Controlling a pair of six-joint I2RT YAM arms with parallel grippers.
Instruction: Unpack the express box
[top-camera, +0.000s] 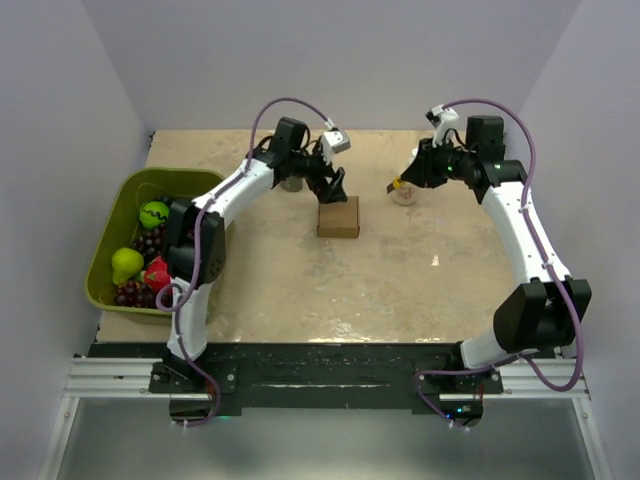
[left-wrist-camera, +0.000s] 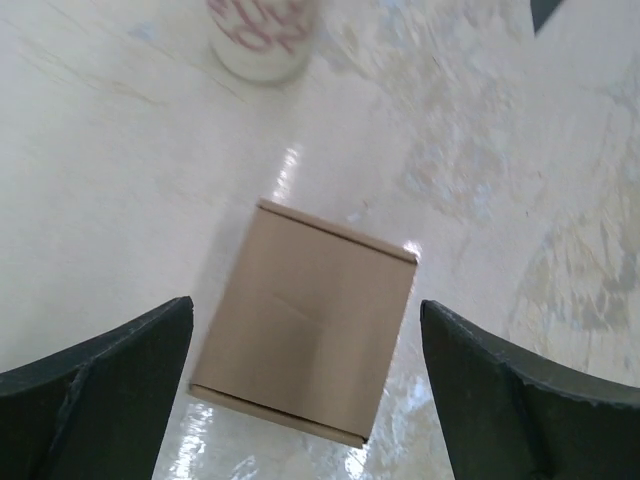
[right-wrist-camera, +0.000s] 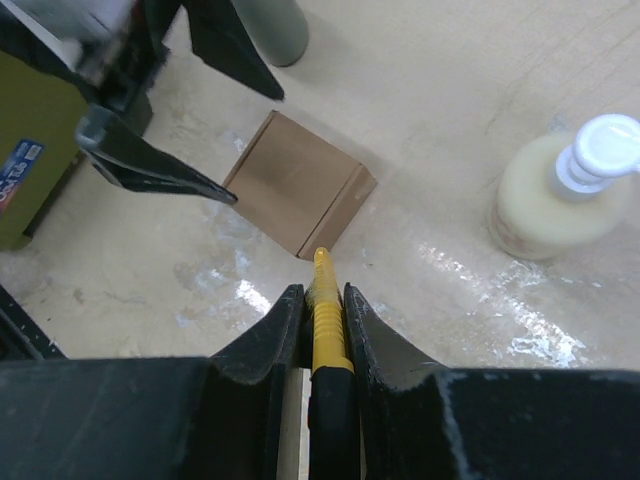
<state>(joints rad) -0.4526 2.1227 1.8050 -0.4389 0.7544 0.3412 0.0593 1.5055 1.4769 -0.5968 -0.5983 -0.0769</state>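
Right claw (right-wrist-camera: 322, 293) around yellow tool (right-wrist-camera: 326, 335), handle hidden

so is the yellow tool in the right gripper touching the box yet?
Apart. Top view shows bare table between the yellow tool and the express box.

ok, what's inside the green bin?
Visible: green ball, pear, dark grapes, something red. The left arm covers part of the bin; anything under it is hidden.
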